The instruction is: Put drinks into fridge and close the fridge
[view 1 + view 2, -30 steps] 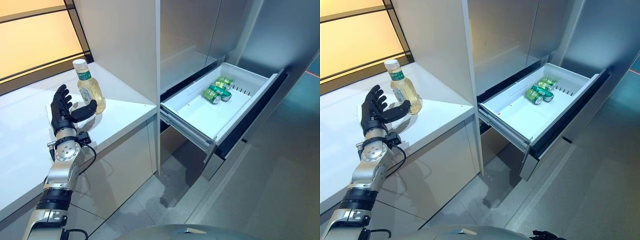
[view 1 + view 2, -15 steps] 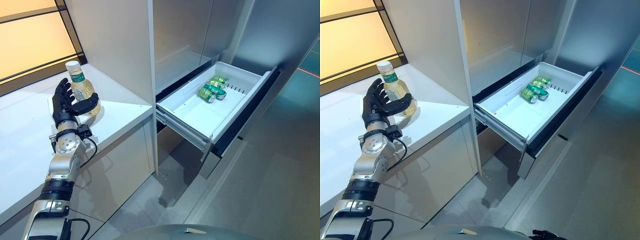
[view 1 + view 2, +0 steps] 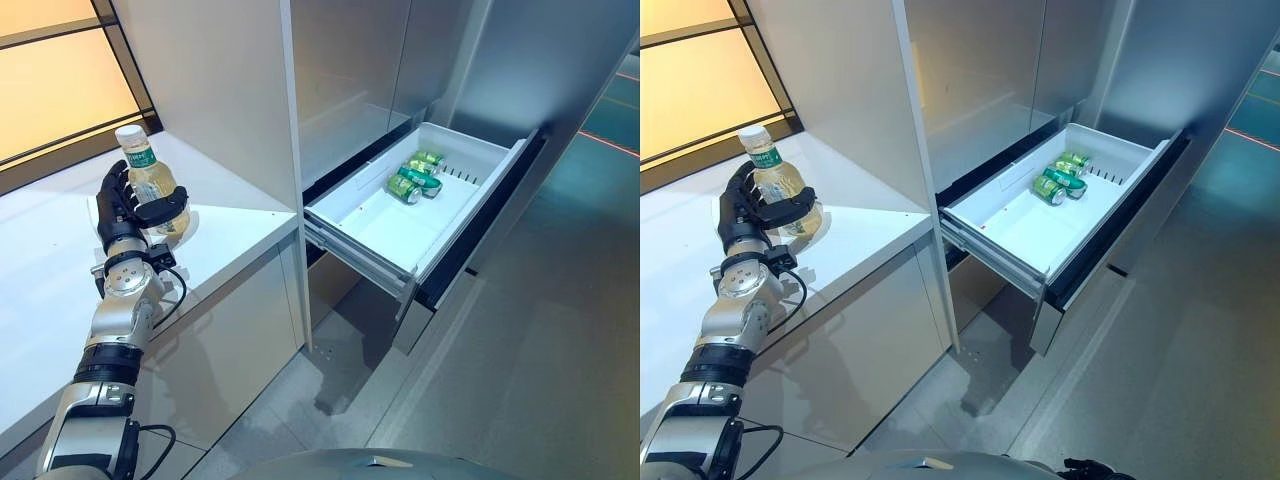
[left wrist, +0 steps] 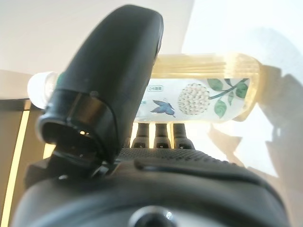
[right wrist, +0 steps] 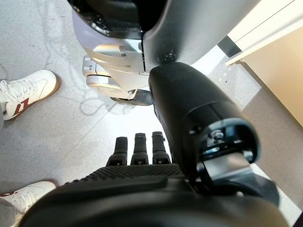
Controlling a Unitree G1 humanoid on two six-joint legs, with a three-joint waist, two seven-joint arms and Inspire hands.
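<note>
A clear bottle of yellow drink (image 3: 148,178) with a white cap and green label stands upright on the white counter (image 3: 235,225), toward its back right. My left hand (image 3: 122,215) is at the bottle: the thumb (image 4: 113,71) lies across its front and the fingers (image 4: 161,135) reach behind it, with the hand open around it. The fridge's white drawer (image 3: 352,243) is pulled out to the right, with green cans (image 3: 405,187) lying at its far end. My right hand (image 5: 137,151) shows in its wrist view, hanging open over the floor.
A tall white panel (image 3: 210,90) stands between the counter and the fridge front (image 3: 350,80). The open drawer juts out over the grey floor (image 3: 540,380). A person's white shoes (image 5: 23,92) stand on the floor near my right side.
My left hand has closed in on the bottle, and its thumb now lies across the bottle's front. The camera has shifted, moving the whole scene leftward.
</note>
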